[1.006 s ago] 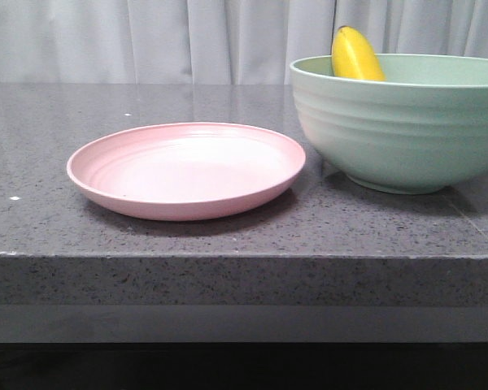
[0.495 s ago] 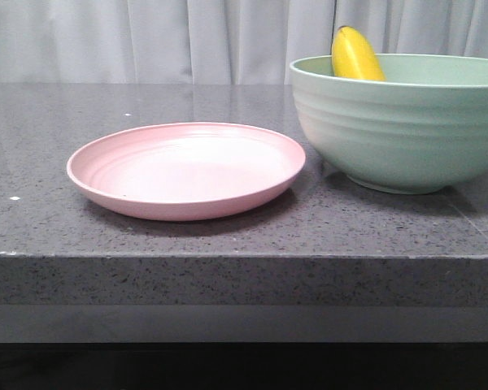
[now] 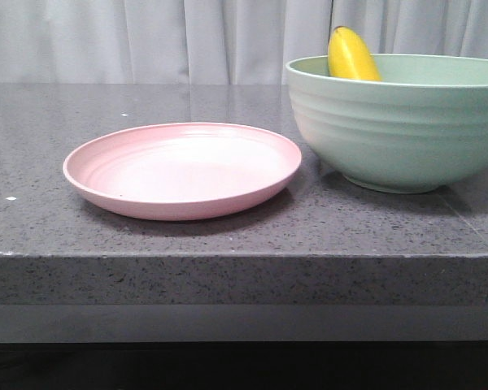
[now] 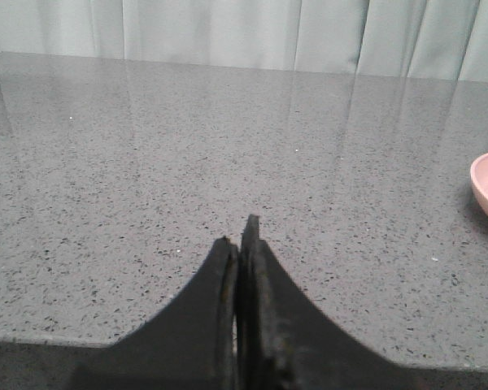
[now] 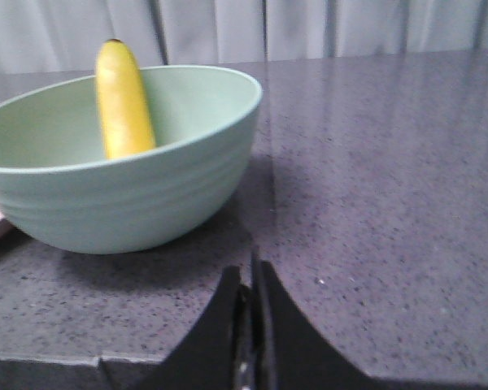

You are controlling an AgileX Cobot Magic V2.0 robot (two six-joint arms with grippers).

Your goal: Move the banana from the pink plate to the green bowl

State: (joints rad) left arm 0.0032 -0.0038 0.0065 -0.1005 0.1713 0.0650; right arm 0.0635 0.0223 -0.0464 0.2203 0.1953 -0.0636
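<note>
Banana (image 3: 351,55) leans inside green bowl (image 3: 398,122), beside pink plate (image 3: 182,169).

— Did anything move?

— Only a tiny bit. The round pale-pink plate (image 3: 182,169), the big mint-green ridged bowl (image 3: 398,122) and the shiny yellow banana (image 3: 352,55) in it all sit a little more to the left in the front view than before.

— All together?

— Yes, all the same way.

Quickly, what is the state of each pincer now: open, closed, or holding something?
Left pincer: closed, holding nothing.
Right pincer: closed, holding nothing.
</note>
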